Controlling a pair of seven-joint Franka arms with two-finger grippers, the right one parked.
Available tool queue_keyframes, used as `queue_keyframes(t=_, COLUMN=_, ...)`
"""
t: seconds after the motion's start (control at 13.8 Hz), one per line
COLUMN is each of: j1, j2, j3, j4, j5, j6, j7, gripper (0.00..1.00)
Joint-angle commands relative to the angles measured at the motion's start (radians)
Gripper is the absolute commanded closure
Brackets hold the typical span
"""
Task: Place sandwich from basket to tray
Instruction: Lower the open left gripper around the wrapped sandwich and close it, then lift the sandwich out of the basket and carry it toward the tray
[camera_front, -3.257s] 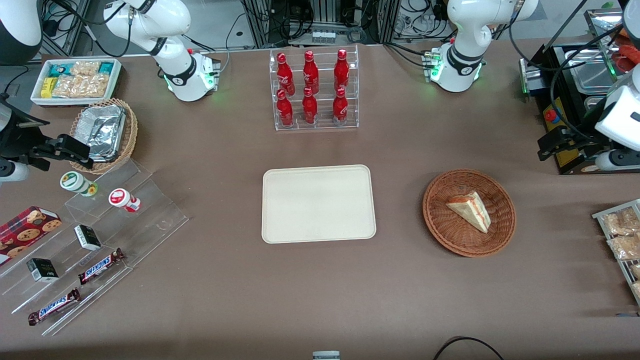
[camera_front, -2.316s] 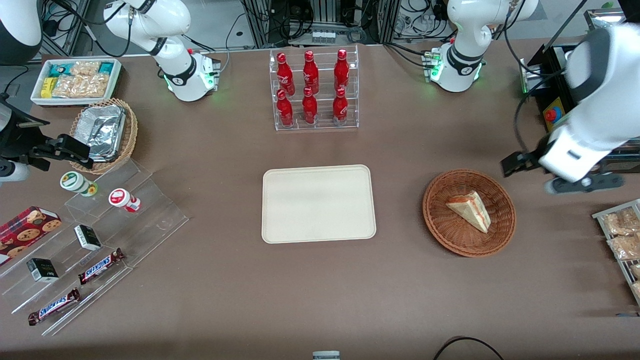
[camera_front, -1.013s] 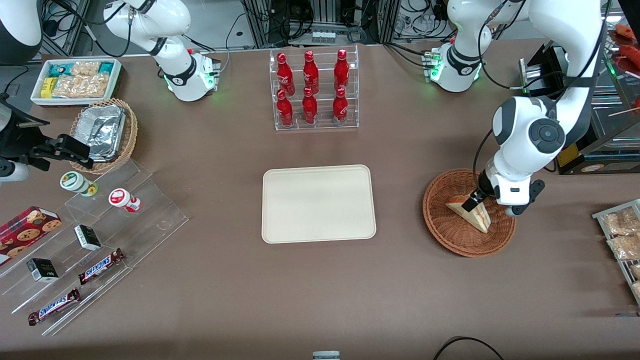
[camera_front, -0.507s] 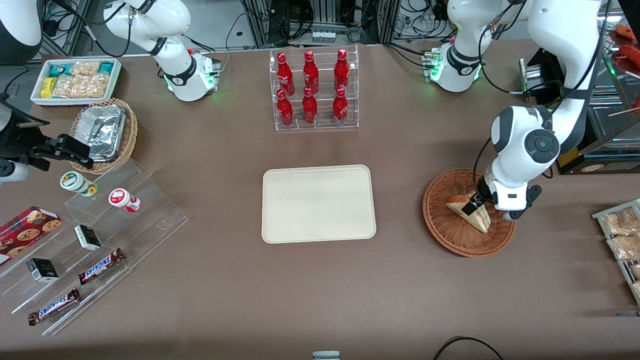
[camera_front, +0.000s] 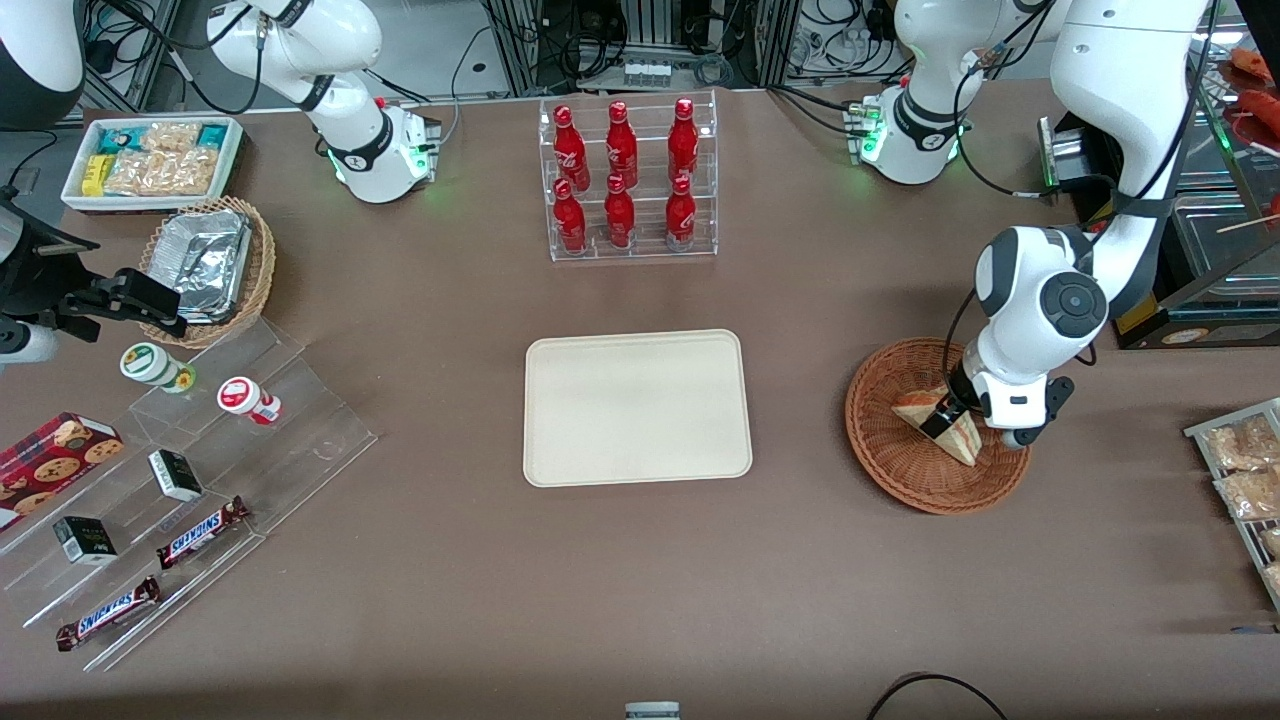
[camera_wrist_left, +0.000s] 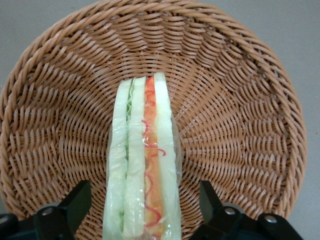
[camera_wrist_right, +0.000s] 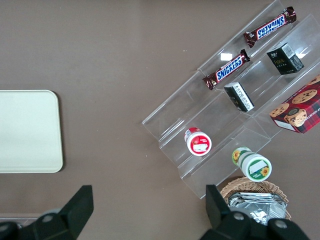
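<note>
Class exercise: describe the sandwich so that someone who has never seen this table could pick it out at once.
Find the round reddish-brown wicker basket toward the working arm's end of the table, beside the cream tray. The sandwich lies in it, between the open gripper's fingers. It is the only wrapped triangular wedge: pale bread, red and green filling.

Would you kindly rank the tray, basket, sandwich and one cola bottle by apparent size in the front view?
1. Tray
2. Basket
3. Sandwich, partly covered by the hand, open around it in the left wrist view
4. Cola bottle; close to the sandwich, so that order is unsure.
</note>
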Motion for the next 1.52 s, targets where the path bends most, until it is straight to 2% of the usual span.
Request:
queue_keyframes(t=0.0, j1=0.006, j2=-0.003, j3=-0.004, j4=-0.019, j5=0.024, j6=0.030, j7=-0.033, gripper=0.79)
queue_keyframes(t=0.07, j1=0.006, j2=-0.003, j3=-0.004, j4=-0.018, j5=0.024, j6=0.030, j7=-0.033, gripper=0.91)
queue_keyframes(t=0.51, j1=0.003, j2=-0.058, j3=-0.004, j4=0.002, j5=0.032, j6=-0.037, j7=-0.029, gripper=0.91)
queue_keyframes(t=0.65, j1=0.003, j2=-0.081, j3=-0.005, j4=0.077, j5=0.055, j6=-0.156, j7=-0.027, gripper=0.91)
queue_keyframes(t=0.87, j1=-0.026, j2=-0.080, j3=-0.023, j4=0.281, j5=0.058, j6=-0.417, j7=-0.024, gripper=0.91)
queue_keyframes(t=1.16, j1=-0.167, j2=-0.071, j3=-0.027, j4=0.494, j5=0.055, j6=-0.673, j7=-0.015, gripper=0.91)
queue_keyframes(t=1.45, j1=-0.344, j2=-0.040, j3=-0.028, j4=0.525, j5=0.052, j6=-0.681, j7=0.058, gripper=0.91)
